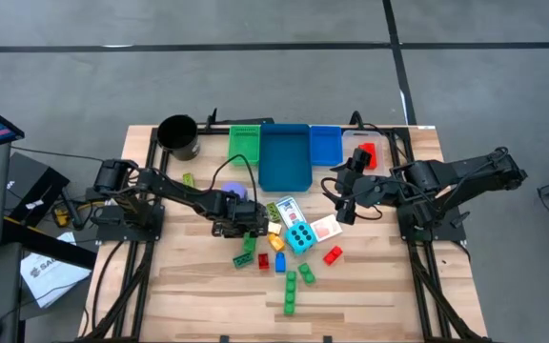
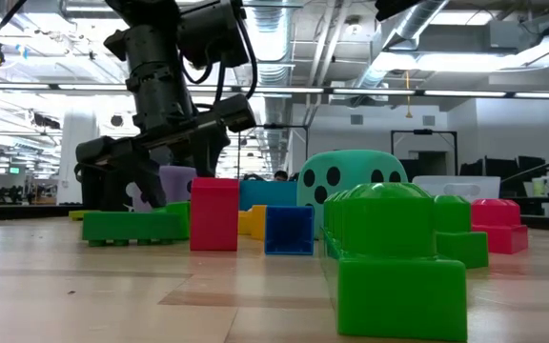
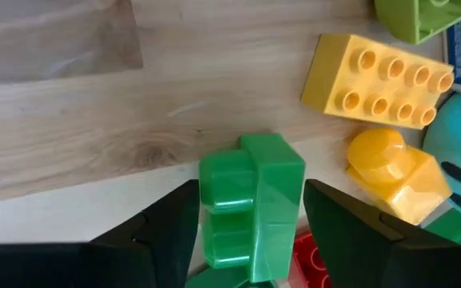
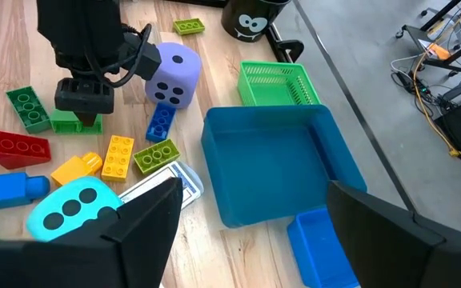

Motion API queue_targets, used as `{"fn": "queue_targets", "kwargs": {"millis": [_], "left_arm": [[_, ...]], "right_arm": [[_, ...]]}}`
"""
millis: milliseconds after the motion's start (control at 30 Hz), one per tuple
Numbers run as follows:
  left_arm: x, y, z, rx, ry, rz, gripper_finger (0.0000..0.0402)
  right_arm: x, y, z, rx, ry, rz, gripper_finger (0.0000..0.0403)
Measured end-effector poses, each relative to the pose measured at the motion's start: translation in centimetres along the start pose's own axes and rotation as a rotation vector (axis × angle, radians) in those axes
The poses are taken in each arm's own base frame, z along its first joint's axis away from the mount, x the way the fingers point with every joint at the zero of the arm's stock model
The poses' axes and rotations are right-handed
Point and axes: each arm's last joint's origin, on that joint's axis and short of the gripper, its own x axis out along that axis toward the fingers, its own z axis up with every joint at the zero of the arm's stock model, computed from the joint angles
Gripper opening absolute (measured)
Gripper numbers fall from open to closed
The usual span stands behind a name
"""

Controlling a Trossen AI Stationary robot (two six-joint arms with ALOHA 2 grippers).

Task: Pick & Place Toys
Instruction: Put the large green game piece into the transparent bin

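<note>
Left gripper [image 3: 250, 232] low over the counter [image 1: 198, 286], jaws apart on either side of a green brick [image 3: 250, 204] lying beside yellow bricks [image 3: 378, 72] and a red brick [image 4: 18, 148]. Right gripper [image 1: 343, 211] hovering near the blue bin [image 1: 284, 162], jaws apart, holding nothing.
</note>
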Motion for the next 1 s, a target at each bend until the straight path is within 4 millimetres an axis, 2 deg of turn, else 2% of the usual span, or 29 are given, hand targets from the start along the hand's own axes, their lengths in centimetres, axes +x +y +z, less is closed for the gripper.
{"fn": "queue_targets", "kwargs": {"millis": [167,400,733,900,1000], "left_arm": [[0.0,0.0,-0.1,0.003,0.005,0.001,0.0205],[0.0,0.0,-0.1,0.002,0.01,0.002,0.0167],[0.0,0.0,-0.1,0.002,0.008,-0.002,0.017],[-0.6,-0.4,-0.1,0.005,0.004,-0.049,0.0142],[-1.1,-0.5,0.0,0.003,0.001,-0.07,0.0112]], "right_arm": [[0.0,0.0,0.0,0.0,0.0,0.0,0.0305],[0.0,0.0,0.0,0.012,0.0,0.0,0.0305],[0.0,0.0,0.0,0.014,0.002,0.0,0.0305],[0.0,0.0,0.0,0.014,0.002,0.0,0.0305],[0.0,0.0,0.0,0.014,0.002,-0.001,0.0305]]}}
